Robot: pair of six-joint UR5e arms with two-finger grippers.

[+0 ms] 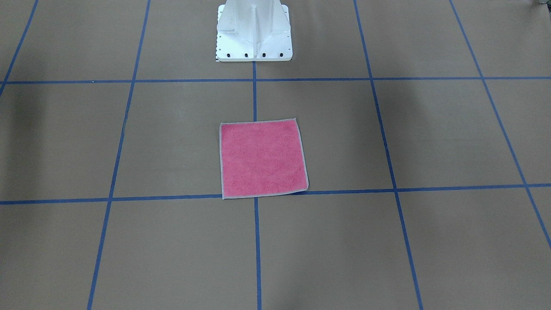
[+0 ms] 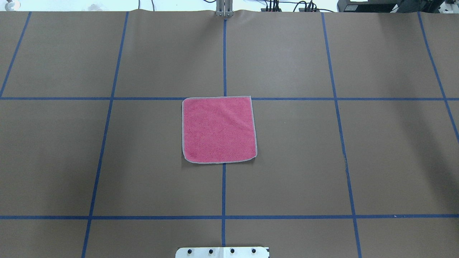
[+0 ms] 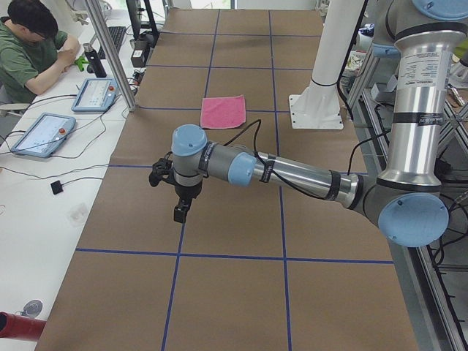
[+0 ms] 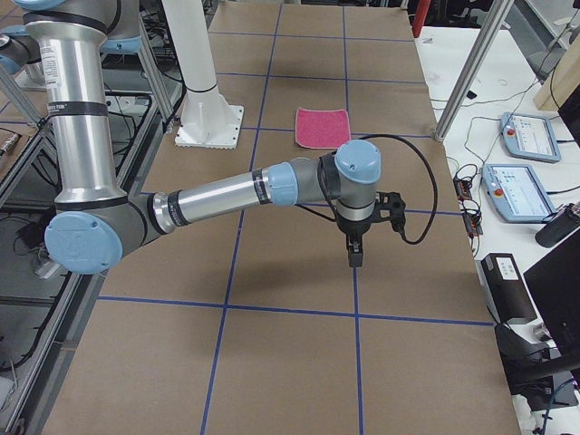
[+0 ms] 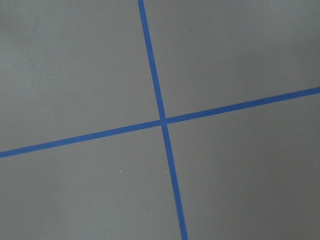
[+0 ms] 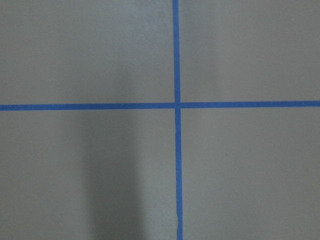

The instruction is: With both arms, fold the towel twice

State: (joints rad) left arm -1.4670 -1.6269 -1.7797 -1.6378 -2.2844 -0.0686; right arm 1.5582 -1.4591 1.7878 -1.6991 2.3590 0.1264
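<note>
The towel [image 1: 262, 159] lies flat and unfolded at the table's middle, pink face up, with a light grey border; it also shows as the towel [image 2: 218, 129], [image 3: 223, 111], [image 4: 323, 127]. My left gripper [image 3: 180, 212] hangs above bare table well off to the towel's side, pointing down. My right gripper [image 4: 353, 256] hangs the same way on the opposite side. Both show only in the side views, so I cannot tell whether they are open or shut. Neither touches the towel. Both wrist views show only brown table and crossed blue tape.
The white pedestal base [image 1: 254, 32] stands at the robot's edge of the table behind the towel. A blue tape grid [image 2: 224, 179] marks the brown surface. A seated person [image 3: 29, 44] and tablets [image 3: 42, 133] are at a side desk beyond metal posts [image 3: 110, 55].
</note>
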